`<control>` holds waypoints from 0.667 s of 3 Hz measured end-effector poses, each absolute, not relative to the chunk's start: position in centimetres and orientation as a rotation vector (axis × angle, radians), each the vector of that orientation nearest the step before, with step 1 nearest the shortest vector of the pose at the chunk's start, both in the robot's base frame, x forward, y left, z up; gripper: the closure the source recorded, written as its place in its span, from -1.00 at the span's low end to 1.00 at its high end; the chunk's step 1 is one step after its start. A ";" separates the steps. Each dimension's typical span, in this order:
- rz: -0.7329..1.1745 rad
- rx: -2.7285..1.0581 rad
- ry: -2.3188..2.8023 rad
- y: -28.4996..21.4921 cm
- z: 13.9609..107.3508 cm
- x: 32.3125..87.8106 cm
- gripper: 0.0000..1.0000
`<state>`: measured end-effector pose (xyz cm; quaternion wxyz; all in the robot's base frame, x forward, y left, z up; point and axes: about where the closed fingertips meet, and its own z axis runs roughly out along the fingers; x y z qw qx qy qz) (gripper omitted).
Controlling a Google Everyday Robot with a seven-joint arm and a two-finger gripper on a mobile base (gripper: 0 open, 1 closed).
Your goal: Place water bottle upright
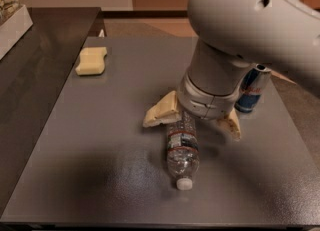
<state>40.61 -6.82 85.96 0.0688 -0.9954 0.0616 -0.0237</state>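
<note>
Grey tabletop [95, 150]; gripper [195, 121], jaws spread, straddles ribbed plastic water bottle [182, 151].

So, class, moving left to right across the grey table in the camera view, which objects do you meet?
yellow sponge → water bottle, lying on its side, with the open gripper straddling its far end → blue-and-silver can

Water bottle [182, 155] lies flat on grey bench [75, 145], cap toward camera. Pincer [192, 127] low over its far end, fingers spread either side. Drink can [248, 94] upright behind arm; yellow sponge [91, 61] far left.
</note>
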 end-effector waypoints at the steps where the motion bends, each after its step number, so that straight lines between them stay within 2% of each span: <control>1: -0.120 -3.054 0.091 -7.1 84.5 39.9 -1.00; 2: -0.148 -3.111 0.045 -6.9 83.4 39.2 -1.00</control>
